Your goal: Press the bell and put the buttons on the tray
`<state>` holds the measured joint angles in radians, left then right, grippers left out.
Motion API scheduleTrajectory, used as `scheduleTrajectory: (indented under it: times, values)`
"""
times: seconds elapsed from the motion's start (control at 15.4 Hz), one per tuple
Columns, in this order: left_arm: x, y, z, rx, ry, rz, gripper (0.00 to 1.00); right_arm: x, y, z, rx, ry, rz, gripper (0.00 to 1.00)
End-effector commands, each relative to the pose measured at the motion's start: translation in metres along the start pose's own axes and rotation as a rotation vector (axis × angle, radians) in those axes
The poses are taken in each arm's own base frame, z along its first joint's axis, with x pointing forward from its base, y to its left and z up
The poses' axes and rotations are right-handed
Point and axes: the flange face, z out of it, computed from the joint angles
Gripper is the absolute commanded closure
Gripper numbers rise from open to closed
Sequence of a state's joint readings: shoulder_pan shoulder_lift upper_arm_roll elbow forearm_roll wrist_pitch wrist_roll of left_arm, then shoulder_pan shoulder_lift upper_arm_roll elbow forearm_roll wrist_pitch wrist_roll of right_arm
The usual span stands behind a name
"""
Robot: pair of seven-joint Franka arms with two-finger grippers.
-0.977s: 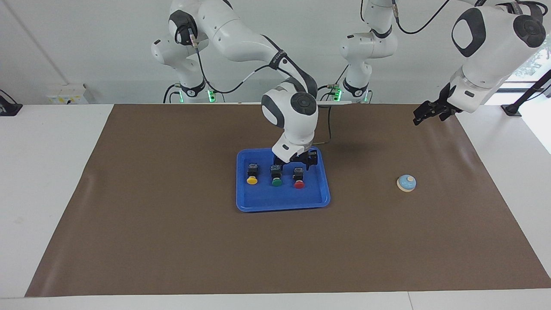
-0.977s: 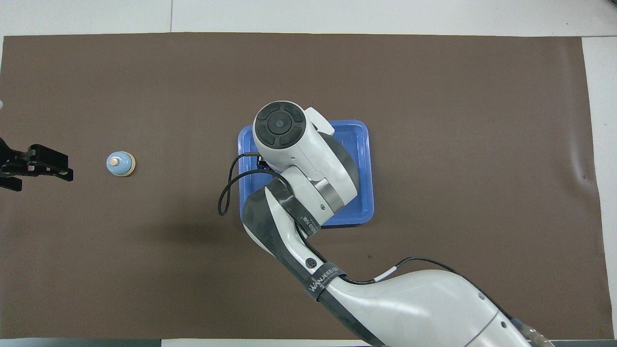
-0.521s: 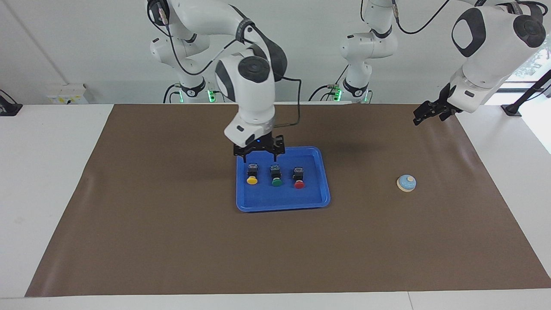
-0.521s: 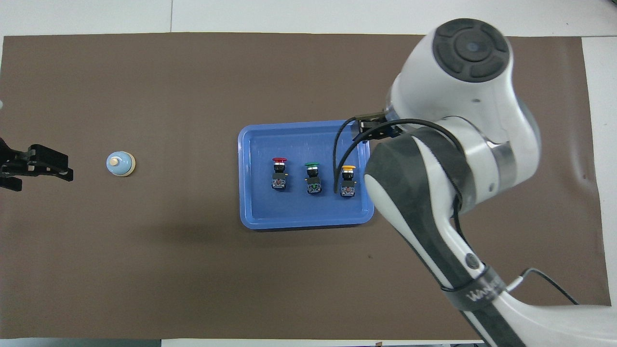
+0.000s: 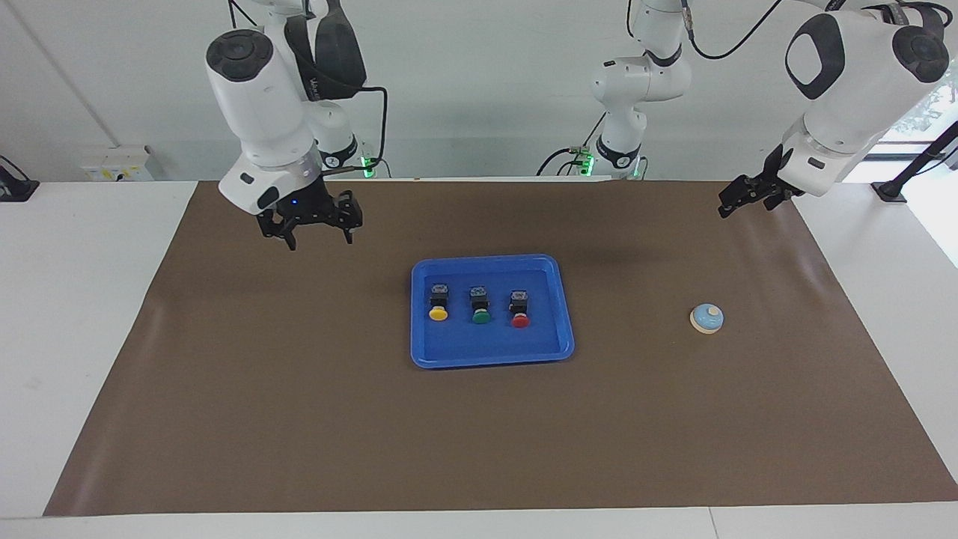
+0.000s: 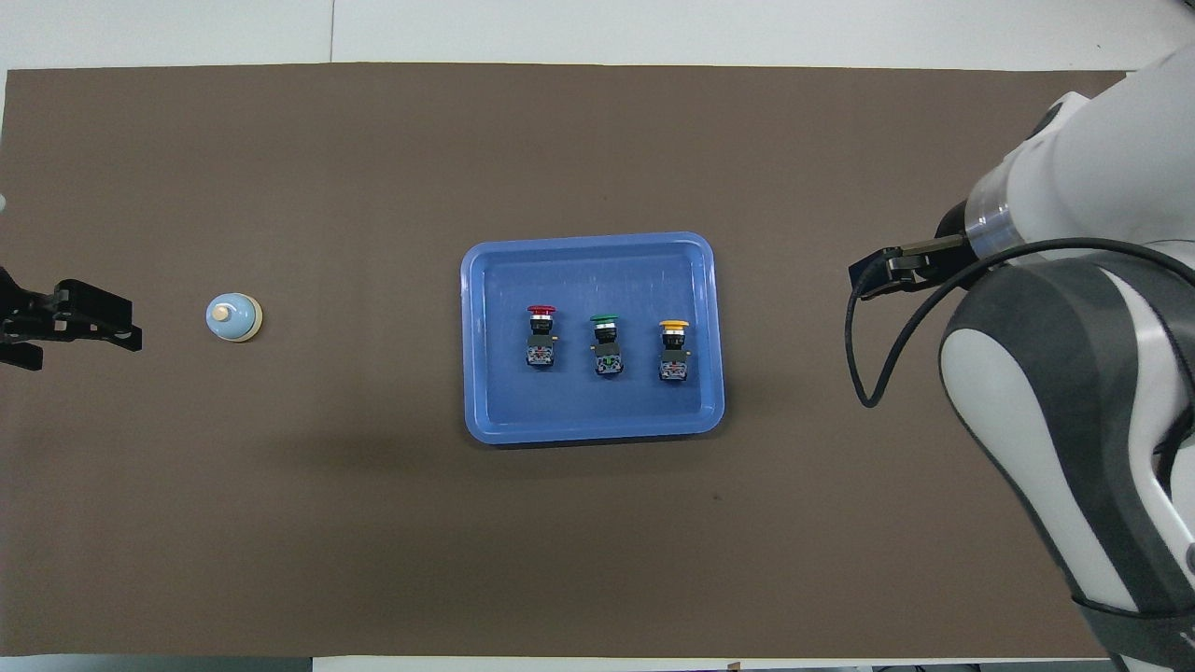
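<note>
From the facing view, the right gripper (image 5: 314,224) has withdrawn from the tray (image 5: 490,355) to hang spread and empty over the mat (image 5: 224,374); placing appears complete. The left gripper (image 5: 745,196) waits, spread, apart from the bell (image 5: 706,318).

From overhead, the buttons (image 6: 607,343) lie in a row within the tray (image 6: 588,429), long axes parallel, caps pointing away from the robots.

Brown mat (image 5: 299,419) covering the white table (image 5: 75,314), spread beneath the right gripper (image 5: 318,238) and the left gripper (image 5: 730,208). White socket box (image 5: 116,163) at the wall, outward of the right gripper toward that arm's table end. Black stand (image 5: 909,176) outward of the left gripper.
</note>
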<state>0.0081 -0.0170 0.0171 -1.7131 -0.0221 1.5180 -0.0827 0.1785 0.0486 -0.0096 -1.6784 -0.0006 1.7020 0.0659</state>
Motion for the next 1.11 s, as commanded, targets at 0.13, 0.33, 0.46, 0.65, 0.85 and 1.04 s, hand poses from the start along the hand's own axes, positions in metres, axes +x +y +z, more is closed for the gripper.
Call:
scheduleTrajectory:
  times: [0.13, 0.33, 0.46, 0.65, 0.85, 1.04]
  values:
    - [-0.003, -0.001, -0.005, -0.011, 0.016, -0.010, 0.00, -0.015, 0.035, -0.001, -0.010, -0.026, 0.002, 0.00]
    - [-0.003, -0.001, -0.005, -0.011, 0.016, -0.010, 0.00, -0.017, 0.055, -0.004, -0.009, -0.023, 0.036, 0.00]
    - [-0.003, -0.001, -0.005, -0.011, 0.016, -0.010, 0.00, -0.016, 0.059, -0.005, -0.008, -0.018, 0.051, 0.00]
    - [-0.003, -0.001, -0.005, -0.011, 0.016, -0.010, 0.00, -0.017, 0.064, -0.009, -0.011, -0.014, 0.069, 0.00]
    - [-0.003, -0.001, -0.005, -0.011, 0.016, -0.010, 0.00, -0.021, 0.071, -0.010, -0.012, -0.031, 0.083, 0.00]
    - [-0.003, 0.000, -0.005, -0.012, 0.016, -0.009, 0.00, -0.021, 0.072, -0.011, -0.012, -0.029, 0.085, 0.00]
